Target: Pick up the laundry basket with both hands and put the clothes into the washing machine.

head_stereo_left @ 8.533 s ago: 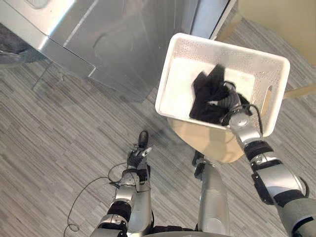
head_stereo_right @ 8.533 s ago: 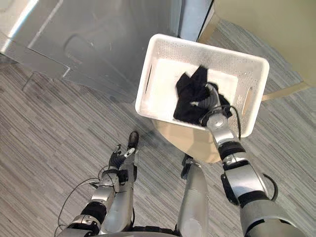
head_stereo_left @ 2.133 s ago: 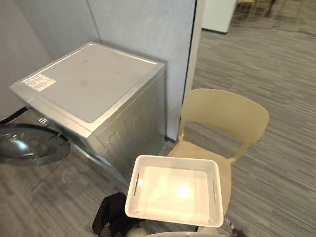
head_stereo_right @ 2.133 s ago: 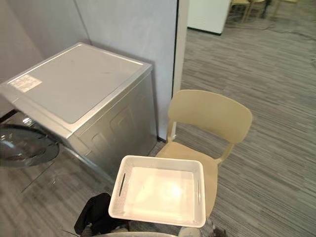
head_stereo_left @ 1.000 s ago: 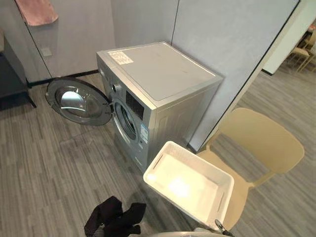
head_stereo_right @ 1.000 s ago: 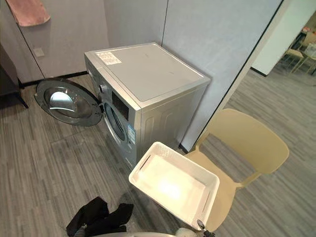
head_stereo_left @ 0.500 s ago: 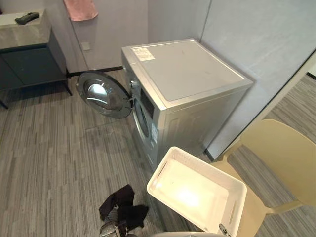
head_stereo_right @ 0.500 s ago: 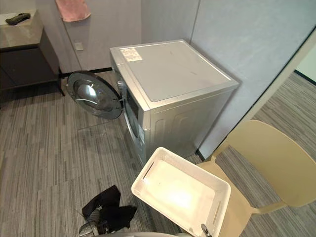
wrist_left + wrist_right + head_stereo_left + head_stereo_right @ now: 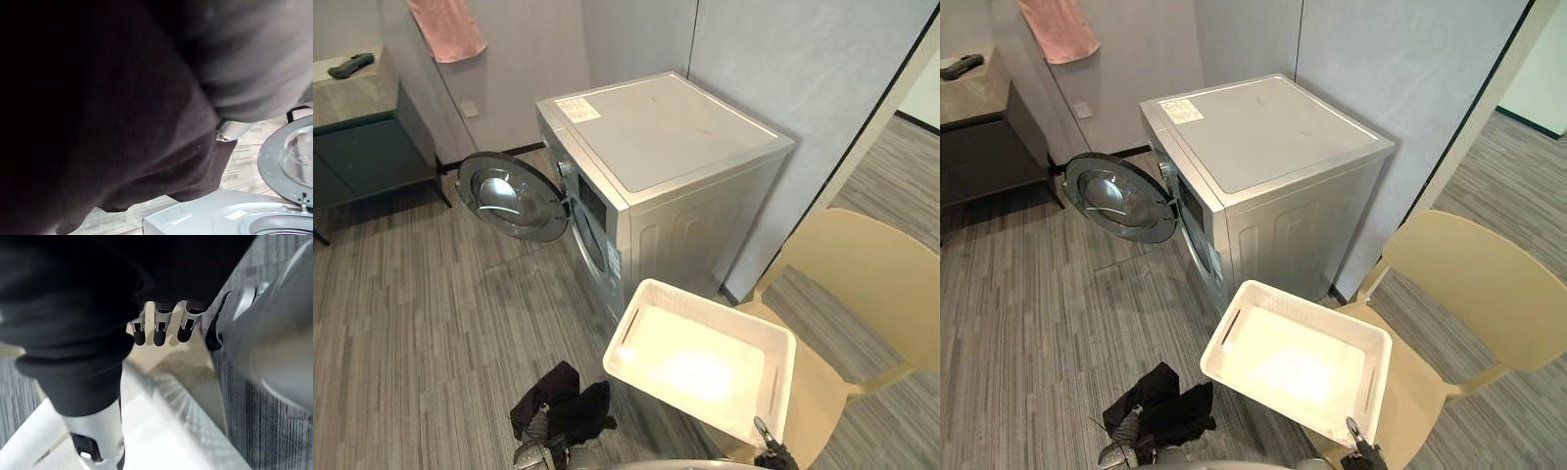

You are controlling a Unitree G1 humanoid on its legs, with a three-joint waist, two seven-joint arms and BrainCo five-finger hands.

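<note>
Clothes [image 9: 570, 409] moved onto left robot hand [image 9: 532, 453].

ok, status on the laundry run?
Left hand gripping black clothes, short of the washing machine. Right hand open by the basket, which sits empty on the chair. Door open, nothing seen blocking it.

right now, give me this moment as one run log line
black clothes: on left hand | laundry basket: empty, on chair | washing machine: door open | right hand: open, by basket rim
</note>
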